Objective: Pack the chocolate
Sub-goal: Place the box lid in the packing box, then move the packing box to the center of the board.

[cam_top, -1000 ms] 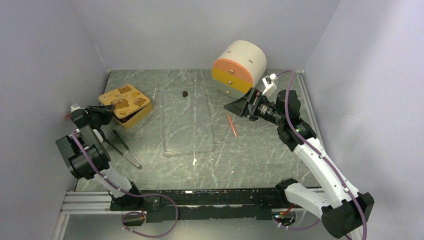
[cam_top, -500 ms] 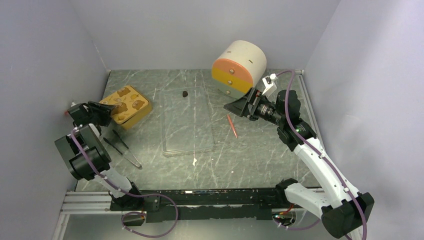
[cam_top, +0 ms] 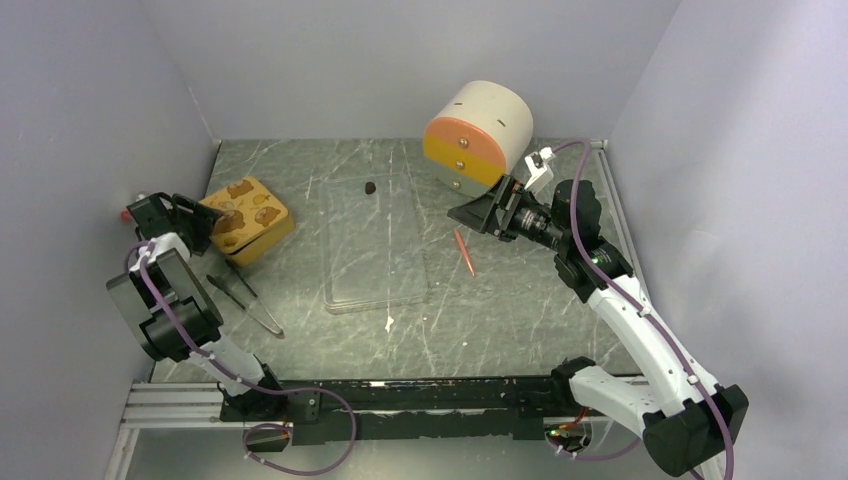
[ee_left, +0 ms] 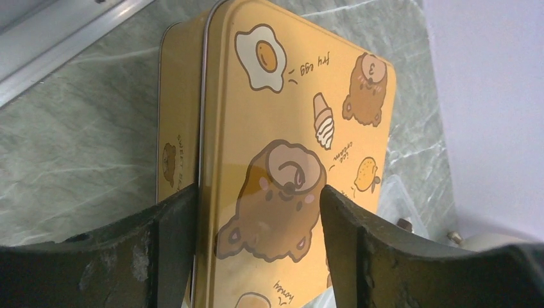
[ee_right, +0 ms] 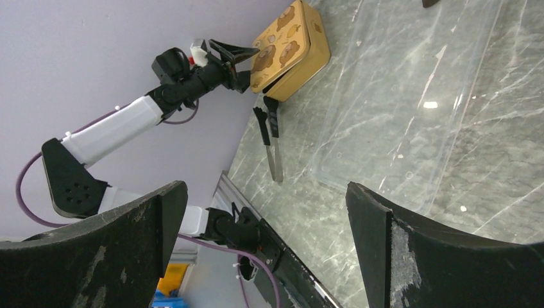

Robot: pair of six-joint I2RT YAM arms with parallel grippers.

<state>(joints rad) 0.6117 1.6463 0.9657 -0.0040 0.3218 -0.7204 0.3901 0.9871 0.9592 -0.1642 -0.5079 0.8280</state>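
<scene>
One dark chocolate piece (cam_top: pixel 370 187) is seen far-centre on the table (cam_top: pixel 520 300), right of the yellow tin (cam_top: pixel 250 213). The left gripper (ee_left: pixel 258 202) is spread open at the tin, and the right gripper (ee_right: pixel 266 192) is held wide; nothing is gripped.

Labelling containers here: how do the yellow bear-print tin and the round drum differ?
Shape: the yellow tin is a flat rectangular box; the round drum is a fat cylinder lying on its side. Look: the tin carries cartoon bears; the drum is cream with an orange and yellow face. Place: the tin sits far left; the drum, back right. Both rest on the table.
</scene>
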